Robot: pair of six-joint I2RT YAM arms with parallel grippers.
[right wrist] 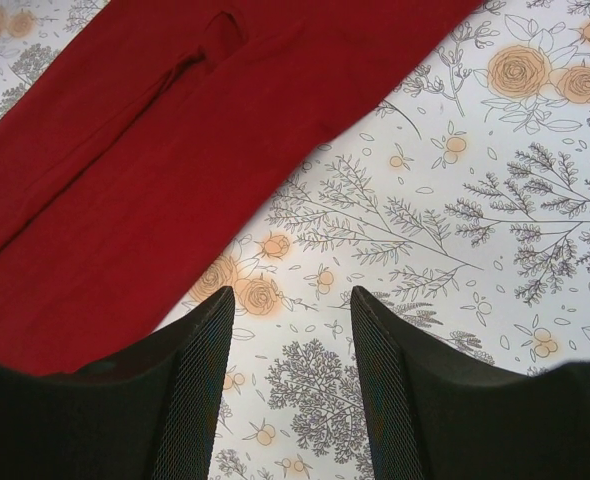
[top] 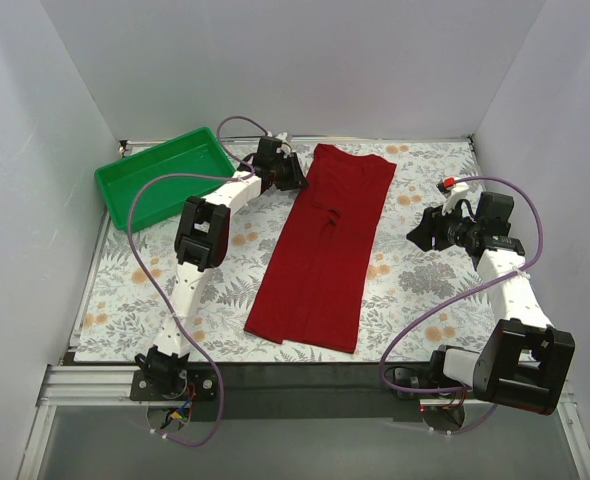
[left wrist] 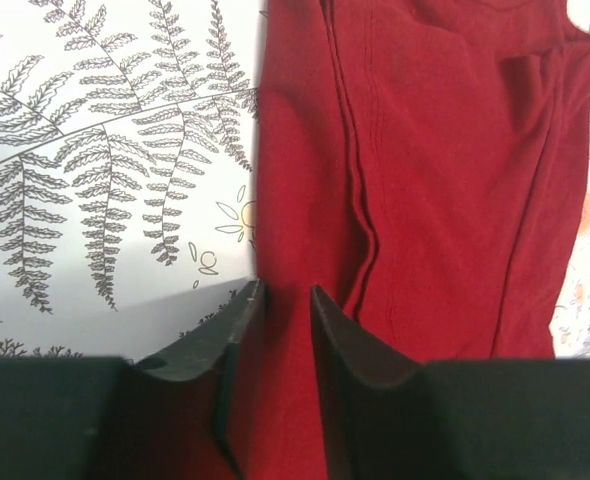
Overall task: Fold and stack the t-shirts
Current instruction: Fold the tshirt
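Our left gripper (left wrist: 285, 290) has its jaws drawn narrow, with the left edge of the shirt (left wrist: 445, 180) running up between them. Whether they actually pinch the cloth we cannot tell. Ahead and to the right of that gripper the red fabric lies flat in lengthwise layers, and to its left there is only bare tablecloth (left wrist: 105, 150). Behind it, on the side away from the shirt, sits the tray (top: 125, 180), well apart from the cloth.

Our right gripper (right wrist: 292, 292) is part open with nothing in it, over the tablecloth. The shirt's right edge lies ahead and to its left, not touching.

We judge the sides to be already folded in, so the shirt is now one long strip. The step in hand looks like another lengthwise fold. That calls for a sure hold at the left gripper. The right gripper stays where it is while the left one alone straightens the strip.

The strip's long axis runs from the far end, beside the left gripper, down towards our bases, slanting slightly left. The tucked sleeve sits nearer the far end, so we take the neck to point away from us.
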